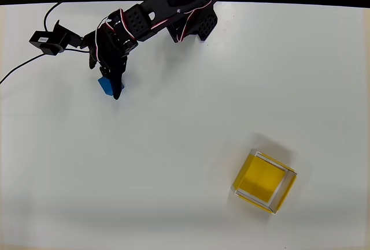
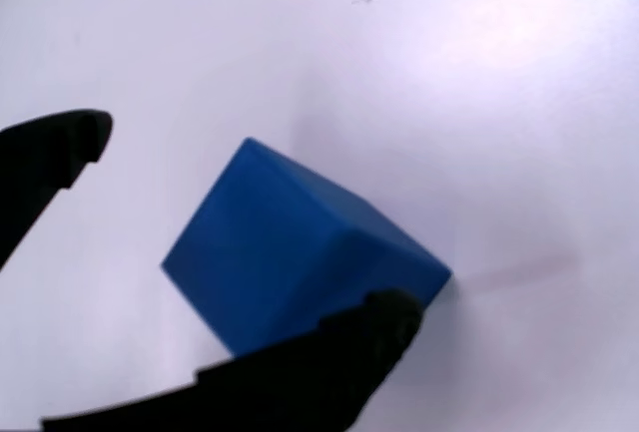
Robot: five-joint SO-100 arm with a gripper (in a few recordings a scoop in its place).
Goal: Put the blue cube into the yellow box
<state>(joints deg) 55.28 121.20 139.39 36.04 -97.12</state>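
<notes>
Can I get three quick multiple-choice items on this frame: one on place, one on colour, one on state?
1. In the overhead view, where does the yellow box sit?
A. Lower right of the table
B. Upper left, under the arm
C. Centre top edge

2. What colour is the cube between the fingers?
A. Red
B. Blue
C. Green

3. What is the state of the hand?
A. Shut with nothing in it
B. Open, straddling the cube on the table
C. Holding the cube over the box

Answers:
1. A, the box lies toward the lower right of the white table, far from the arm.
2. B, the wrist view shows bright blue faces.
3. B, one finger stands clear of the cube with a visible gap, the other is at its lower edge, and the cube rests on the table.
</notes>
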